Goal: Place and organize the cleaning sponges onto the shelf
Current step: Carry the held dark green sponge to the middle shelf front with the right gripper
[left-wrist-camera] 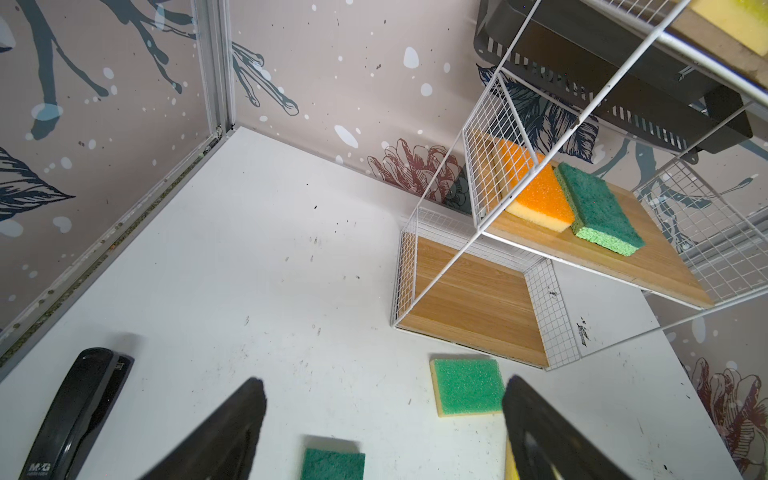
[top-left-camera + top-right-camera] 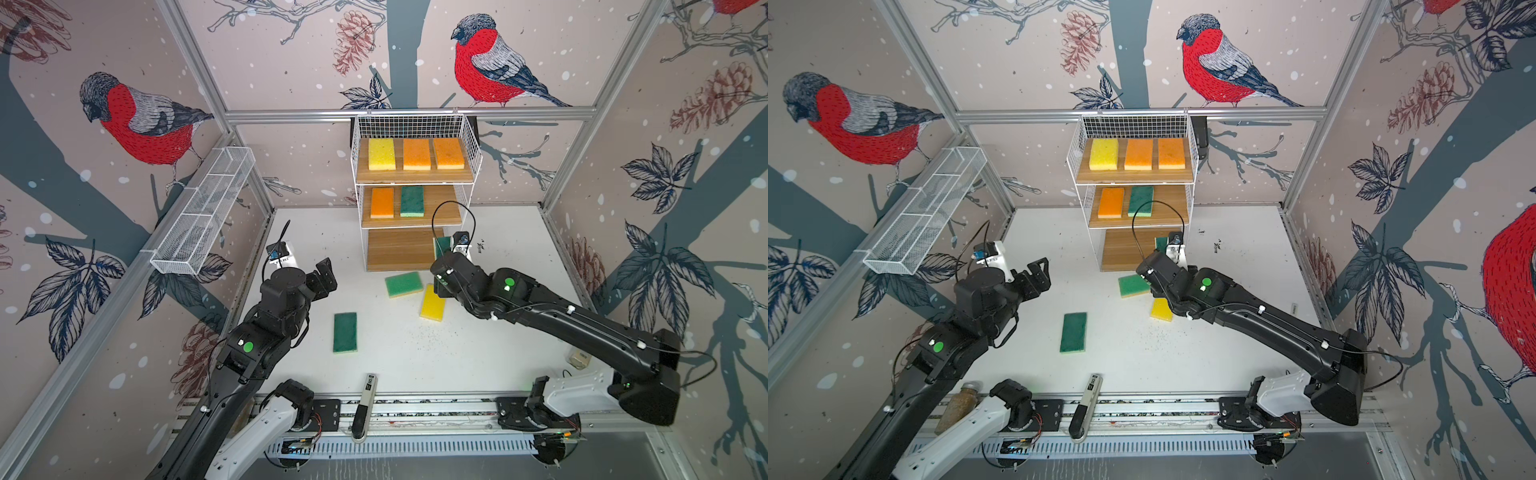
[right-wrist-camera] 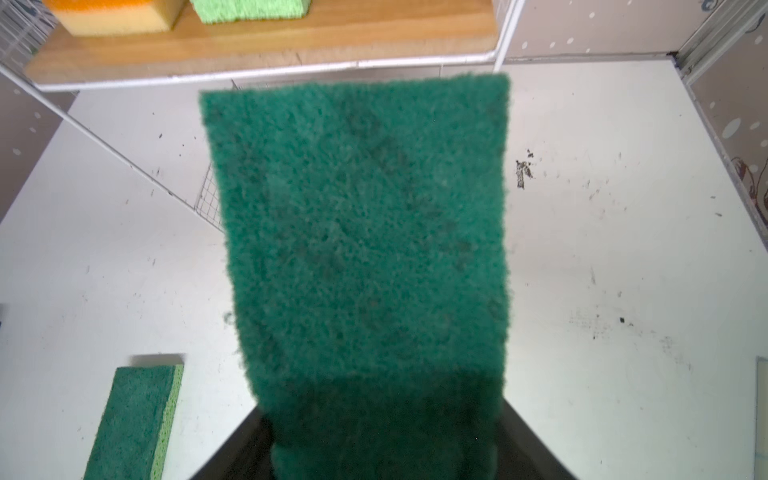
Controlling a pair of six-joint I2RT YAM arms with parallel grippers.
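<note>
The shelf [image 2: 478, 166] stands at the back. One yellow sponge [image 2: 381, 154] and two orange ones [image 2: 417, 154] lie on its top board; an orange sponge [image 2: 382, 202] and a green one [image 2: 412, 201] lie on the middle board. The bottom board [image 2: 395, 249] is bare. My right gripper [image 3: 384, 436] is part open around a dark green sponge [image 3: 361, 232], held beside the bottom board's right end. On the table lie a lighter green sponge [image 2: 403, 284], a yellow one [image 2: 432, 302] and a dark green one [image 2: 345, 332]. My left gripper [image 1: 384, 399] hangs open above the table, left of them.
A long white mesh basket [image 2: 203, 216] hangs on the left wall rail. A black stapler [image 1: 75, 415] lies on the table near my left arm. A black-and-white tool [image 2: 365, 407] rests on the front rail. A black tray [image 1: 623, 62] sits behind the shelf.
</note>
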